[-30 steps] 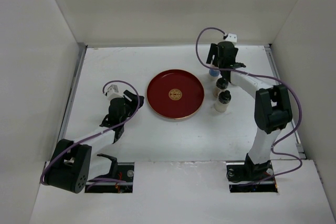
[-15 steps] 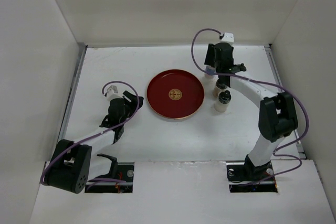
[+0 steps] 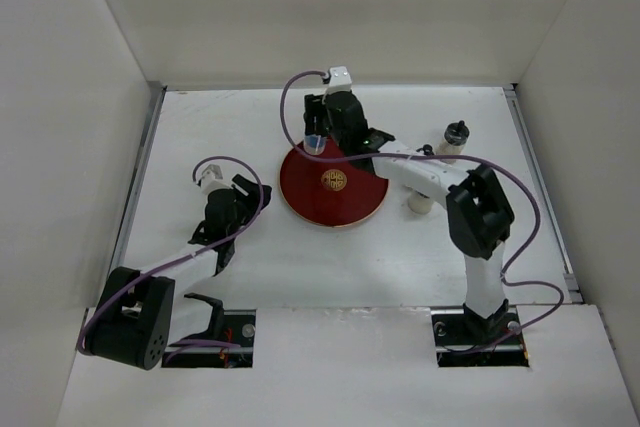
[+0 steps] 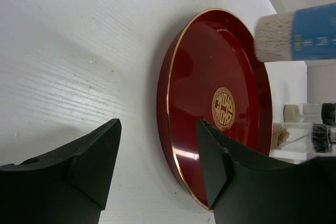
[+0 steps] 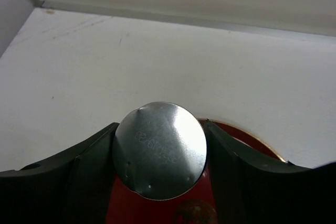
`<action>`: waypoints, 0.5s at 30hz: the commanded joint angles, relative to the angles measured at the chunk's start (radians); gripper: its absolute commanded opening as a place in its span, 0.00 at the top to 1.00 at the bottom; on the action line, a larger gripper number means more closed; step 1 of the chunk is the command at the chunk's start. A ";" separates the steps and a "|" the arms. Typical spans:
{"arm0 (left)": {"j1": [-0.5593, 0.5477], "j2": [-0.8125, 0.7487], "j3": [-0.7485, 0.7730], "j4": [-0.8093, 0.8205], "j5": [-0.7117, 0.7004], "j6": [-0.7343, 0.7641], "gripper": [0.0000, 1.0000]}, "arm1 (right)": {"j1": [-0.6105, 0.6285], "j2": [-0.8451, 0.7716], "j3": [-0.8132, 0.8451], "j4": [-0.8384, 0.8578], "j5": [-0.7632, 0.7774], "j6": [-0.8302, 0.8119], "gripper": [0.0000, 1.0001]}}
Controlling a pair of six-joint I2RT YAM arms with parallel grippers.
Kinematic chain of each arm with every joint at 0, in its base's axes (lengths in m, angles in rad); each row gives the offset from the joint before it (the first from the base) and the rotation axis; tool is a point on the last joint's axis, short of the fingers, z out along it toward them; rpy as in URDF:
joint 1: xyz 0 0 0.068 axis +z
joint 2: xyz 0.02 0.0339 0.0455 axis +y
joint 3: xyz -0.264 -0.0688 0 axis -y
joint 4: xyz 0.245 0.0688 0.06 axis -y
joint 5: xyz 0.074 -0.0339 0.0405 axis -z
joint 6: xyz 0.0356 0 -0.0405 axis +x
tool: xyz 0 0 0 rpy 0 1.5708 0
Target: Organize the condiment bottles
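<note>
1. A white table (image 3: 200, 117) inside pale walls, seen from above, with two arms bolted at its near edge.
2. The right arm stretches far across to the left. Its right gripper (image 3: 316, 139) hangs over the far left rim of the tray.
3. The left arm is bent low on the left side. Its left gripper (image 3: 250, 190) points at the tray from just beside it. In the left wrist view the jaws stand apart with nothing between them.
4. A round red tray (image 3: 355, 202) with a gold emblem lies at the middle of the table.
5. A white bottle (image 3: 313, 145) with a blue label is clamped upright between the right gripper's fingers (image 5: 89, 156). The right wrist view shows its round silvery top wedged tight between them. In the left wrist view its base is over the tray's edge; whether it touches the tray cannot be told.
6. One pale shaker (image 3: 452, 141) with a black cap sits on the table well right of the tray.
7. A second shaker (image 3: 421, 204) is just beside the tray's right rim, partly hidden under the right arm.
</note>
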 commanded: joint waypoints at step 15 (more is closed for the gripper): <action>0.002 -0.027 -0.012 0.051 0.003 -0.008 0.44 | 0.056 0.079 0.079 0.047 0.006 0.003 0.01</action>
